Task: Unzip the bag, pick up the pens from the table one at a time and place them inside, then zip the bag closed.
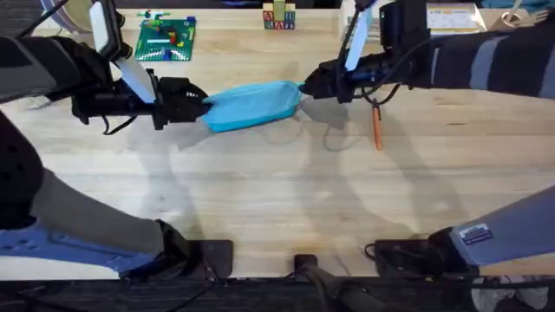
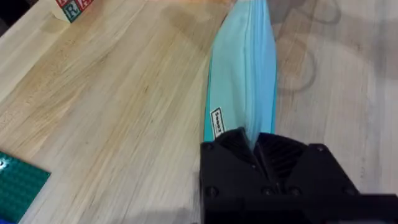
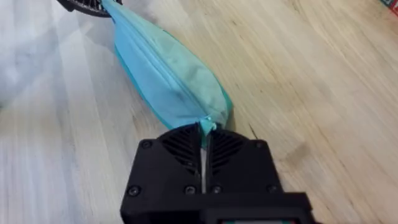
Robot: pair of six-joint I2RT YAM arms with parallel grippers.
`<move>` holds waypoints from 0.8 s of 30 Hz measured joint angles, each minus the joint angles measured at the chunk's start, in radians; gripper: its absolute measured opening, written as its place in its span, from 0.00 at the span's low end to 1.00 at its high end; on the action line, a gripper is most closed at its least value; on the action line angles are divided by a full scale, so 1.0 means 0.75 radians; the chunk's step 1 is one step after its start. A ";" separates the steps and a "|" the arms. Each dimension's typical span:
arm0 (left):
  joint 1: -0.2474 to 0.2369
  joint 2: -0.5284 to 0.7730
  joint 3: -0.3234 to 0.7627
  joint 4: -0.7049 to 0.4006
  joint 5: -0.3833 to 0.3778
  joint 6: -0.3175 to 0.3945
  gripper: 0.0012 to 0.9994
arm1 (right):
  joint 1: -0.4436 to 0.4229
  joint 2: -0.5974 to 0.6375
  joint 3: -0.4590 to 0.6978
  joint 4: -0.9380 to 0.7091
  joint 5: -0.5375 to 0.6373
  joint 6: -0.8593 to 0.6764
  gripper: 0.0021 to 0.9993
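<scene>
Two grippers hold the bag (image 1: 253, 106) stretched between them at mid-table (image 1: 277, 199). Left gripper (image 1: 201, 106) pinches its left end; right gripper (image 1: 305, 88) is pressed together on the right tip, zipper pull hidden between the fingers. One orange pen (image 1: 376, 128) lies near, beside the right arm. Zipper state hard to tell.

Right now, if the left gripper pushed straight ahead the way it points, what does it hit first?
The light blue fabric pencil pouch: the left gripper is already shut on its near end. Beyond the pouch along that line sits the right gripper, clamped on the far end.
</scene>
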 joint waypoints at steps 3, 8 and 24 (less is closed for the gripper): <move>0.000 0.000 0.000 0.000 0.000 0.000 0.04 | 0.000 0.000 0.000 0.000 -0.001 0.015 0.03; 0.000 0.000 0.000 0.000 0.000 0.000 0.04 | 0.005 0.000 0.000 0.001 0.000 0.025 0.03; 0.000 0.000 0.000 0.000 -0.001 0.000 0.04 | 0.071 -0.028 0.015 0.006 0.018 0.053 0.03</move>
